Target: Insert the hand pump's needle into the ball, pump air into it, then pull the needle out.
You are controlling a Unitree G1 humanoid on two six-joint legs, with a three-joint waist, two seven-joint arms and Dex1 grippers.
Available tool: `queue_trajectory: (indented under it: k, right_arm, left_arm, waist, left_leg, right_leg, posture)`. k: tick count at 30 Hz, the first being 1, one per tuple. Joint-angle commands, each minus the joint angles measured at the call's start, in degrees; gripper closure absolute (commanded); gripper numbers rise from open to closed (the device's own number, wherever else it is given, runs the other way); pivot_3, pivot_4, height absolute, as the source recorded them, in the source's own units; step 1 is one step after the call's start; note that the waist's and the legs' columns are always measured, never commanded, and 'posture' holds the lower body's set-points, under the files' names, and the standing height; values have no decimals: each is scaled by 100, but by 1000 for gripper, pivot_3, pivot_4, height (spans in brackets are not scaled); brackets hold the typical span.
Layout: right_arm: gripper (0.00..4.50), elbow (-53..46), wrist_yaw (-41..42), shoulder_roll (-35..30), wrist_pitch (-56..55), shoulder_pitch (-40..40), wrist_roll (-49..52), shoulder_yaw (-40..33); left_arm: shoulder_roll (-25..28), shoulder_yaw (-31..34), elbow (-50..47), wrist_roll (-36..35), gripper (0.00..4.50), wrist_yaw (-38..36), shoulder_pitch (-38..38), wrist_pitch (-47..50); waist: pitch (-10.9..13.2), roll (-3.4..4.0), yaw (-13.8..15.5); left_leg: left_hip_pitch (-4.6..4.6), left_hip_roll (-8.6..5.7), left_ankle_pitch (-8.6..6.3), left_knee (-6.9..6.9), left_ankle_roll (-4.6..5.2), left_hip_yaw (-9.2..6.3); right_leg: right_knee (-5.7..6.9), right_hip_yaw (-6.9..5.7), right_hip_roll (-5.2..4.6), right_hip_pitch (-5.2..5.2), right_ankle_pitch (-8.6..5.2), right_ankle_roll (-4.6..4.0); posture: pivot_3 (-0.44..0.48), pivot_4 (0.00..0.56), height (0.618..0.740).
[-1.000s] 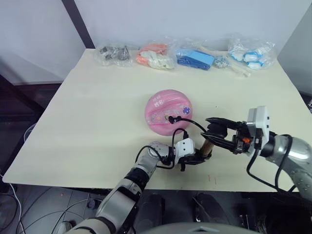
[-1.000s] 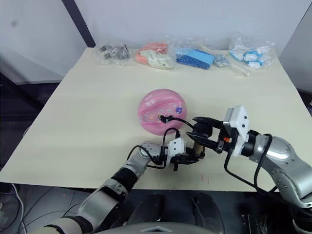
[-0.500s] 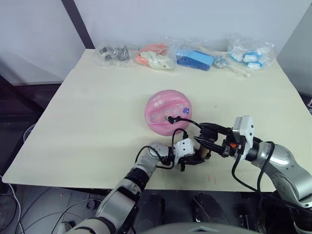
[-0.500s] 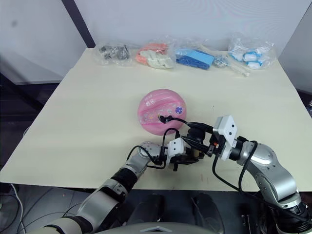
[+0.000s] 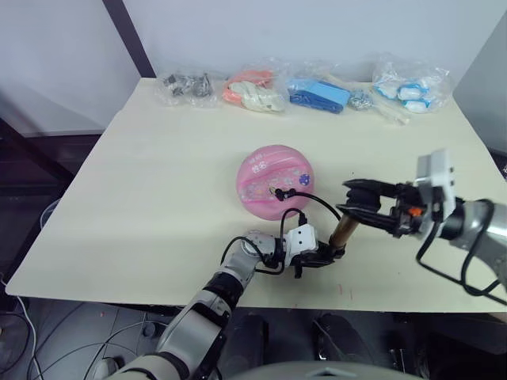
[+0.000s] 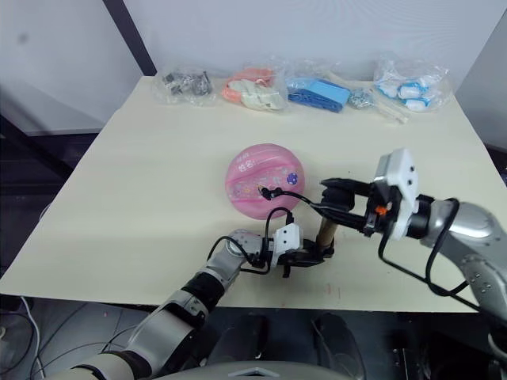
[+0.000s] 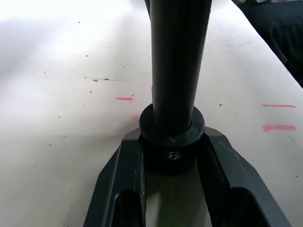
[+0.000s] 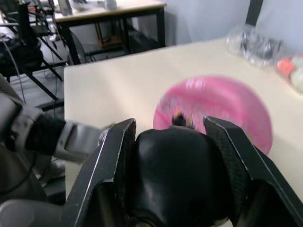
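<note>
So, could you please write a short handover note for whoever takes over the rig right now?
Left gripper: shut on the base cap of the hand pump, holding it down on the table.
Right gripper: shut on the pump's handle, at the top of the tilted pump.
Ball: mid-table, round; the hose runs from the pump to the needle, which sits in the ball's near side.
Done: needle inserted, both grips set.
Left: pump air, then pull the needle out.

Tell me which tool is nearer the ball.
Hard to separate, perhaps the left. The left tool clamps the hand pump base just in front of the ball; the right tool grips its handle, off to the ball's right.
</note>
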Motion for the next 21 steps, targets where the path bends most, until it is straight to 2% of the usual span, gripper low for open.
queue_trajectory:
  k: [1, 6, 14, 21]
  right_arm:
    - [2655, -93, -195, -239, 193, -454, 640, -626]
    - [2655, 172, -429, -681, 607, -1052, 1533, -1088]
    - [2655, 388, -554, -981, 846, -1460, 1980, -1149]
    - [2655, -64, -267, -414, 327, -315, 629, -185]
  left_arm:
    - [65, -121, 245, 149, 3493, -25, 139, 70]
    - [77, -128, 256, 159, 3493, -43, 117, 66]
    - [70, -128, 305, 163, 3493, -39, 97, 33]
    - [41, -135, 353, 178, 3493, -16, 67, 9]
  waist:
    - [2, 2, 1]
    - [7, 6, 3]
    - [14, 10, 4]
    - [6, 4, 1]
  left_leg:
    - [-2, 0, 0, 0, 0, 1]
    - [-3, 0, 0, 0, 0, 1]
    - [-7, -1, 0, 0, 0, 2]
    - [0, 1, 0, 0, 0, 1]
  right_leg:
    - [0, 0, -1, -1, 0, 0]
    - [0, 0, -3, -1, 1, -1]
    - [-2, 0, -4, -3, 1, -1]
    - [-2, -3, -2, 3, 0, 0]
  posture:
    - [0, 150, 736]
    - [0, 150, 736]
    - [0, 150, 736]
    - [0, 150, 736]
